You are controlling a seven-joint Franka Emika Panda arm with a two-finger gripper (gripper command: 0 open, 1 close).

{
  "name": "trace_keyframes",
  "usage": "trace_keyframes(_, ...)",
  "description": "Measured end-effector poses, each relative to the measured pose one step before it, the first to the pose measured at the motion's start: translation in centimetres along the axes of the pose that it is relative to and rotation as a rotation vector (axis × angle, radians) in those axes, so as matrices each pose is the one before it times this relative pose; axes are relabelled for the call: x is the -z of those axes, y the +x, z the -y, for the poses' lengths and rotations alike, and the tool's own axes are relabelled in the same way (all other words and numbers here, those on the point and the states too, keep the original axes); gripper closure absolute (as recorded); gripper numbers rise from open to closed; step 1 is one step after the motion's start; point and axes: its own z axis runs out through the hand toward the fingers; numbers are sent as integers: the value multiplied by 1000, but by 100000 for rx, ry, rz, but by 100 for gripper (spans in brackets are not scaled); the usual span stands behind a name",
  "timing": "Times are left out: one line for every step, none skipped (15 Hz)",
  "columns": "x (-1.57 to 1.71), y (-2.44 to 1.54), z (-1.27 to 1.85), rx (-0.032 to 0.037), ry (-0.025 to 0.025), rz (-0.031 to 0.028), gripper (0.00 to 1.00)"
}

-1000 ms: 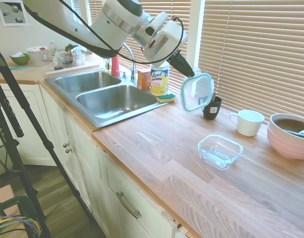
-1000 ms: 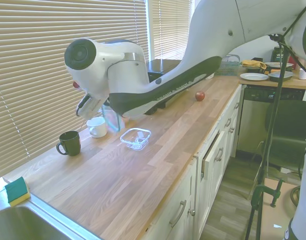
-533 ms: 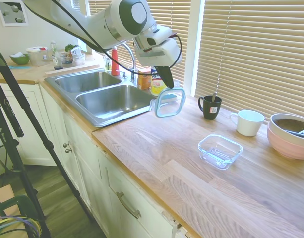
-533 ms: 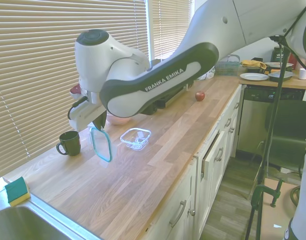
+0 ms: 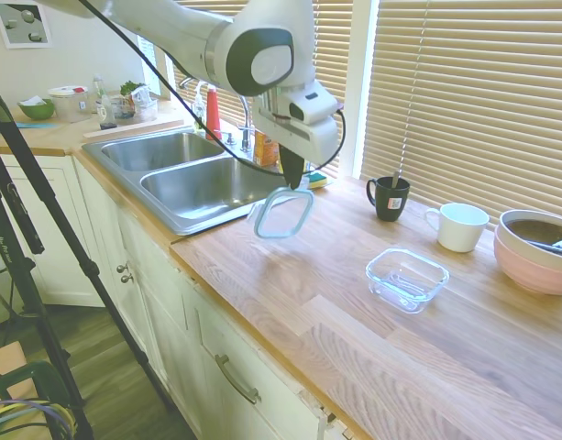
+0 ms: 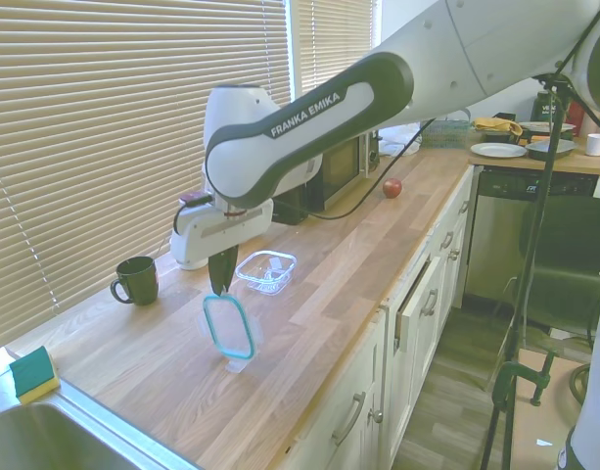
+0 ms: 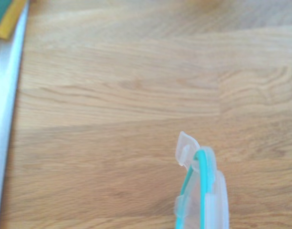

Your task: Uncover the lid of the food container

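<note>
The lid (image 5: 282,213) hangs over the worktop (image 5: 354,321) near the sink (image 5: 207,183), its top edge pinched in the jaws. Behind it sits one open food container (image 5: 406,279). Farther back stand two mugs. Only the second exterior view shows one apple (image 6: 392,187).

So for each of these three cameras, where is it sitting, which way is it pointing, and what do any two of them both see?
First exterior view: beyond the sink, looking along the counter at the mugs and the food container; the arm enters from upper left.
Second exterior view: opposite side, looking back toward the blinds; the arm enters from upper right.
Wrist view: on the wrist, looking down at the wood; no arm visible.
Shared: both exterior views show the end effector shut on the lid, held above the counter, plus the dark mug.
</note>
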Motion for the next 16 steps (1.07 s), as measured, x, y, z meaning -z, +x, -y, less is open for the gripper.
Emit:
trace_keyframes(-1582,277,-566,-704,-1617,642,100)
trace_keyframes(-1457,599,-404,387,-1681,-1106,100)
trace_keyframes(-1453,624,-354,1175,-1734,-2579,100)
trace_keyframes(-1294,632,-368,1453,-1878,-3735,100)
trace_keyframes(-1225,545,-359,1247,-1918,-4449,100)
trace_keyframes(-1121,315,-284,1007,-1884,-3831,100)
trace_keyframes(-890,211,-181,850,-1733,-2966,100)
trace_keyframes(-669,-1,-24,669,-1305,-2325,100)
trace_keyframes(-411,-92,63,439,-767,-1705,100)
trace_keyframes(-270,-156,84,121,-445,-516,100)
trace_keyframes(-53,-42,19,74,-95,-11,0)
trace_keyframes(-11,45,-42,-176,-25,30,0)
trace_keyframes(-28,114,-110,-301,-131,-4,0)
trace_keyframes(-27,91,-89,-289,-90,35,0)
trace_keyframes(-27,65,-64,-268,-41,66,0)
trace_keyframes(-18,30,-34,-317,15,169,0)
